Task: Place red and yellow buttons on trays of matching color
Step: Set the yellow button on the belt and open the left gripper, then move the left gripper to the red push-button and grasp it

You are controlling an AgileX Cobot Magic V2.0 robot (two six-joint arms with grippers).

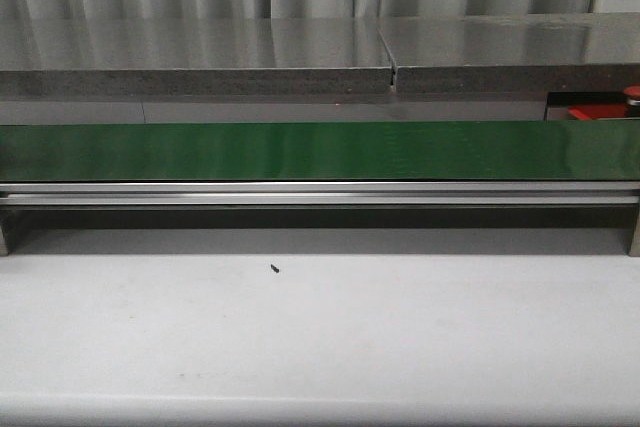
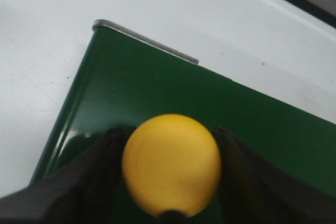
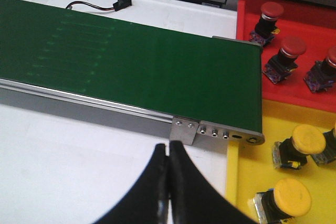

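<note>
In the left wrist view a round yellow button (image 2: 170,171) sits between my two dark fingers, which touch it on both sides. My left gripper (image 2: 168,132) is half open around it above the end of the green belt (image 2: 157,93). My right gripper (image 3: 168,149) is shut and empty over the white table, just in front of the belt's end (image 3: 220,132). Beside that end lies the red tray (image 3: 304,90) with three red buttons (image 3: 292,46). The yellow tray (image 3: 247,182) next to it holds yellow buttons (image 3: 292,196). The front view shows only a corner of the red tray (image 1: 600,113).
The long green belt (image 1: 300,150) runs across the table on a metal frame (image 1: 320,193). A grey shelf (image 1: 200,57) stands behind it. A small black sensor with a cable (image 3: 123,1) lies beyond the belt. A black speck (image 1: 274,268) lies on the white table.
</note>
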